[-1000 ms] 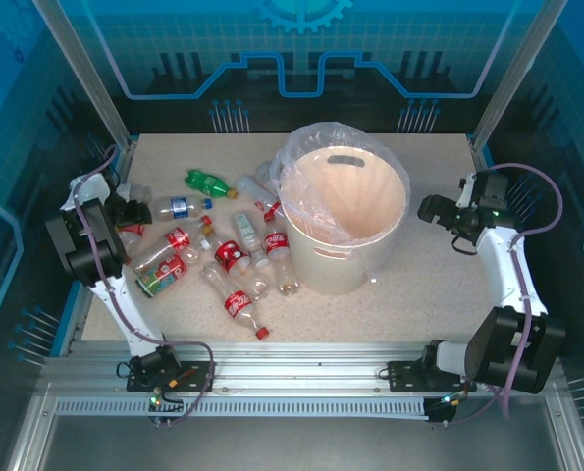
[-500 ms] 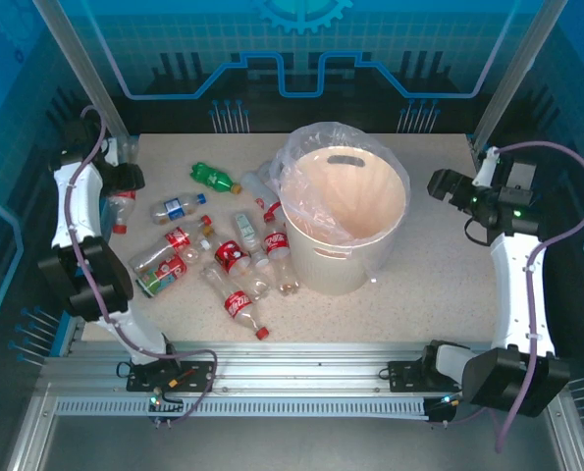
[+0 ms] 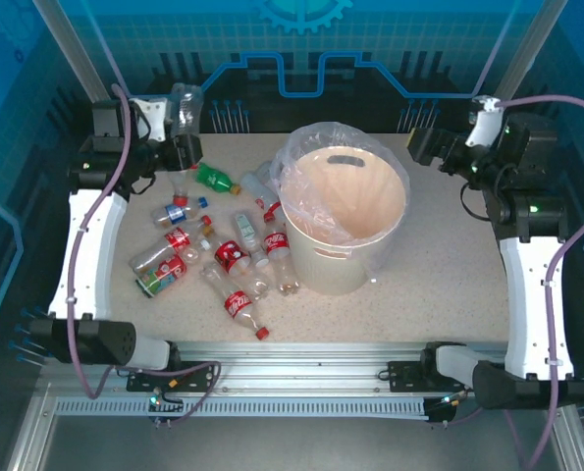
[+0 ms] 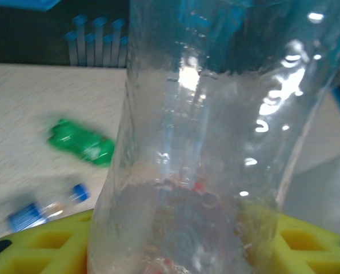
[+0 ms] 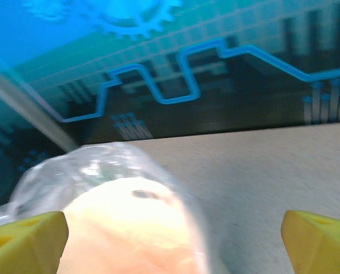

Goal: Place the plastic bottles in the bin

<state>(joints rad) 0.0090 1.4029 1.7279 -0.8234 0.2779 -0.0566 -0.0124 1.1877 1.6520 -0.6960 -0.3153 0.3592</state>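
My left gripper is raised over the table's back left corner, shut on a clear plastic bottle that stands up from it. In the left wrist view that bottle sits between the yellow fingers. Several more plastic bottles lie on the table left of the bin: a green one, a blue-labelled one and red-labelled ones. The cream bin with its clear bag liner stands mid-table. My right gripper hangs open and empty, high to the right of the bin.
The green bottle and the blue-capped bottle lie below my left gripper. Metal frame posts rise at the back corners. Bare tabletop stretches right of the bin.
My left arm has risen from the table's left edge and swung toward the back with the clear bottle. My right arm has lifted and moved toward the back.
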